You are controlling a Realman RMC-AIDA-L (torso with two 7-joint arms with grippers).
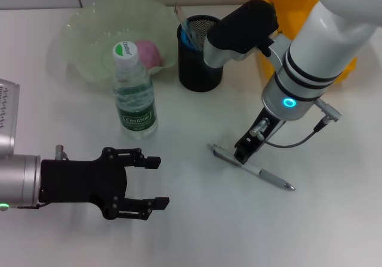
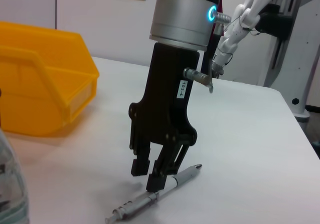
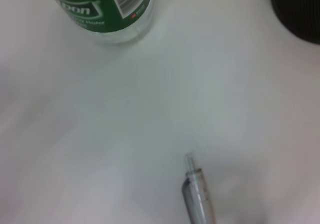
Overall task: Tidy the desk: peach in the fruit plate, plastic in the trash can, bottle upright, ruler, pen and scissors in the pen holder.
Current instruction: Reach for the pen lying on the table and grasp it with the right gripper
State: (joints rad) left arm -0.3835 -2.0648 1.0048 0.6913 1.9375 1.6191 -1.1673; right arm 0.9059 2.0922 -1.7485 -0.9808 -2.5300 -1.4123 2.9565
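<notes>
While our right gripper [image 1: 243, 153] is poised just over the pen [image 1: 253, 168] mid-table, seemingly ungripped, it risks rolling away; our left gripper [image 1: 149, 183] is idling open.

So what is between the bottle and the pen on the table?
Nothing: in the head view only bare table lies between the bottle and the pen.

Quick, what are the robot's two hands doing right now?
Left gripper: open, holding nothing, hovering over the white desk.
Right gripper: down at the silver pen, poised just over it, not yet shut.
</notes>
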